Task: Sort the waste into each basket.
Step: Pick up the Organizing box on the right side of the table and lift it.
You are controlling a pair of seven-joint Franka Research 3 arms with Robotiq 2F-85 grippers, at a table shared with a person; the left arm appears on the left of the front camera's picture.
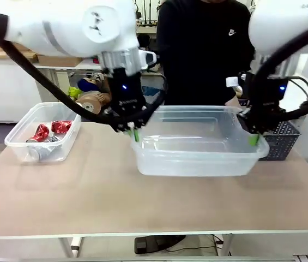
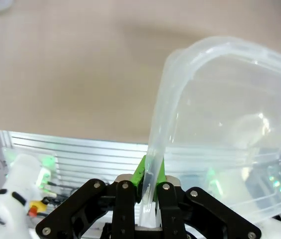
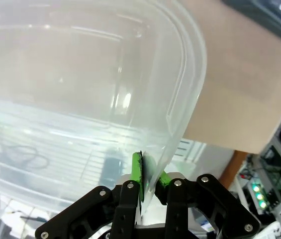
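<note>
Though empty, middle tub between left tub of cans and lattice basket

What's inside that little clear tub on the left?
Crushed red cans lie in the tub, plus a pale, clear piece. Anything beneath them is hidden.

Person cut off at top; dark basket part-hidden by rt gripper.
</note>
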